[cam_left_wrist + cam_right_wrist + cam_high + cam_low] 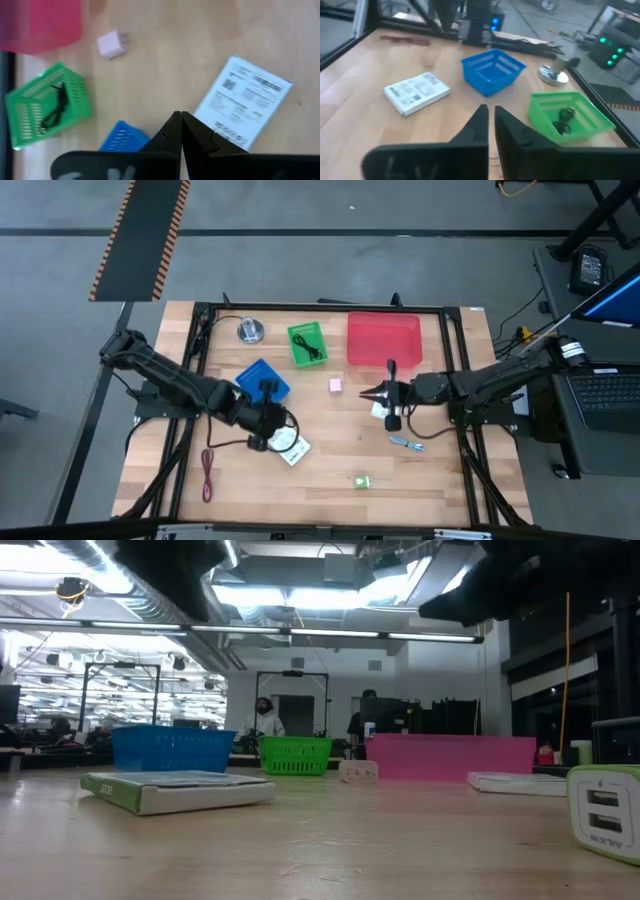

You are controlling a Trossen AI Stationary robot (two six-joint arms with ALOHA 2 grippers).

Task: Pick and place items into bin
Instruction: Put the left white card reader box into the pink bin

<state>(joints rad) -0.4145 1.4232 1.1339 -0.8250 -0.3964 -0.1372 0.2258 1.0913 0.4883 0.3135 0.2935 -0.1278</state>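
My left gripper [278, 418] [181, 120] hangs shut above the table between a blue basket [262, 378] and a white green-printed packet [290, 446] [244, 104] that lies flat. My right gripper [368, 393] [491, 113], also shut, points toward the table's left above a second packet [380, 411]. Lying loose on the wood are a pink cube [336, 384] [112, 44], a green block [362, 481] [605, 812], a dark red cord [208, 475] and a blue-silver piece [405, 443]. The black cable [312, 348] [563, 120] lies inside a green basket [306, 344].
A red bin [384, 340] [450, 756] stands near the far edge, right of the green basket. A round silver metal object [250, 331] [553, 75] sits at the far left. A black frame borders the table. The near middle of the wood holds only the green block.
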